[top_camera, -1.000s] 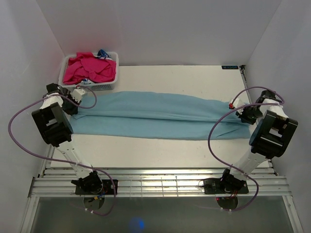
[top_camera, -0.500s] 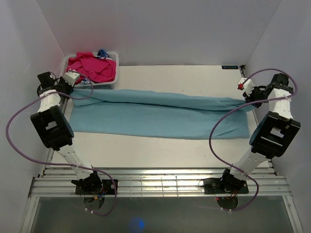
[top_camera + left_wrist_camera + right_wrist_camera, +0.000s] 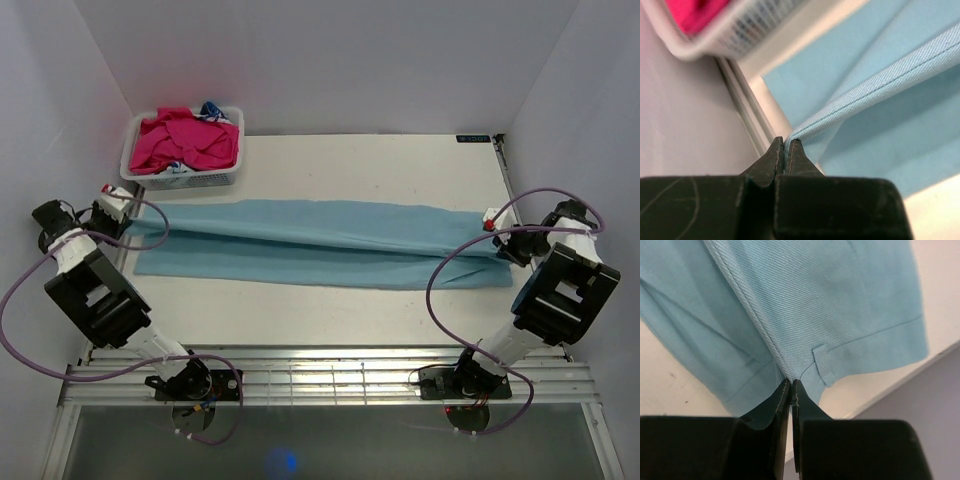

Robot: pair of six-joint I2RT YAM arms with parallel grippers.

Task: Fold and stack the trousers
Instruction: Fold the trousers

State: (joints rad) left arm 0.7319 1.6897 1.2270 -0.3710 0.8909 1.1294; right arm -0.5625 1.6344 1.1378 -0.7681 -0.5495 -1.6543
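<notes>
The light blue trousers (image 3: 320, 243) lie stretched sideways across the white table, folded lengthwise, pulled taut between both arms. My left gripper (image 3: 128, 228) is shut on the trousers' left end; in the left wrist view its tips (image 3: 786, 146) pinch a stitched edge of the trousers (image 3: 880, 85), which lifts off the table. My right gripper (image 3: 498, 240) is shut on the right end; in the right wrist view its tips (image 3: 791, 386) clamp the trousers (image 3: 805, 305) at a seam by the waistband with a belt loop.
A white basket (image 3: 182, 178) with magenta garments (image 3: 185, 140) stands at the back left, just behind the trousers' left end. The basket (image 3: 740, 35) also shows in the left wrist view. Grey walls close both sides; the table's right edge (image 3: 890, 390) runs near the right gripper.
Both grippers, still shut on the trousers' ends, rose and swung toward the back, then came forward and outward. The cloth now lies flatter and more stretched, its left end further left.
</notes>
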